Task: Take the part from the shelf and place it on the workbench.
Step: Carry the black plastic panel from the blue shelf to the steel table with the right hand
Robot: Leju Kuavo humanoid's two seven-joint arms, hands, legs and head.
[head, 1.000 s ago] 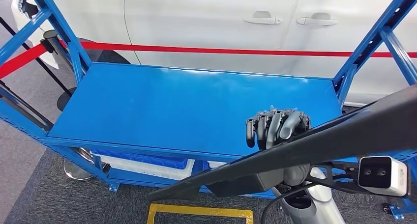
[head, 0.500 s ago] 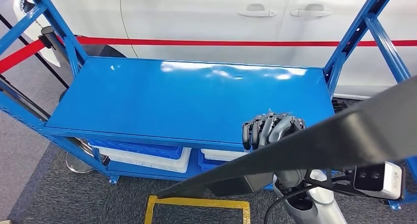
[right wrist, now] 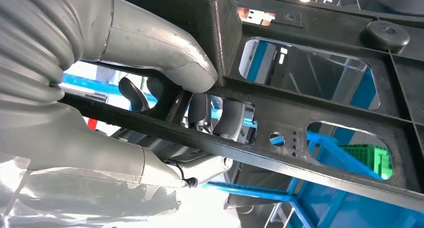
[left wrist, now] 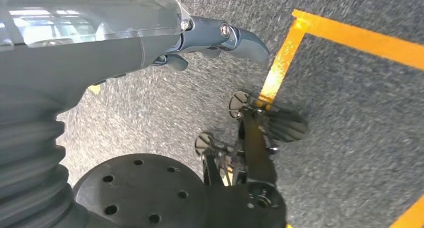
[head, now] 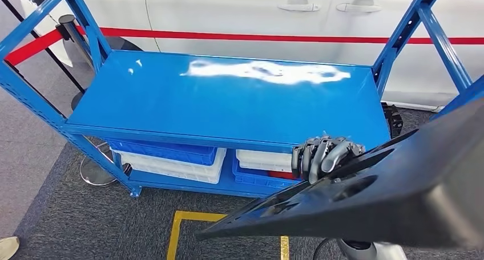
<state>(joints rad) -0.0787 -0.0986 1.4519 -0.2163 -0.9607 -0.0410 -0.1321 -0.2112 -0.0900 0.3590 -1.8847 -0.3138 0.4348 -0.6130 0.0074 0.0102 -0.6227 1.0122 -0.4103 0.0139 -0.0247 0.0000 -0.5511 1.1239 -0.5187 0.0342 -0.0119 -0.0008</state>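
The part (head: 394,206) is a large flat black plastic panel with cut-outs, filling the lower right of the head view. My right hand (head: 325,157) grips its edge, dark fingers curled over the top, off the front right corner of the blue shelf (head: 228,94). In the right wrist view the grey thumb (right wrist: 165,53) presses on the panel's ribbed frame (right wrist: 320,113). My left hand (left wrist: 220,35) hangs over the grey carpet with its fingers apart and nothing in it.
The shelf's bare blue top has slanted blue uprights (head: 416,26) at its corners. Blue and white bins (head: 171,160) sit on the lower level. A white car (head: 240,9), a red rope (head: 228,35) and a stanchion base (head: 97,171) stand behind. Yellow floor tape (head: 188,217) lies in front.
The whole view has shifted, so the camera moved. The panel now lies flatter and fills more of the lower right, still in my right hand, which sits lower against the shelf's front edge.
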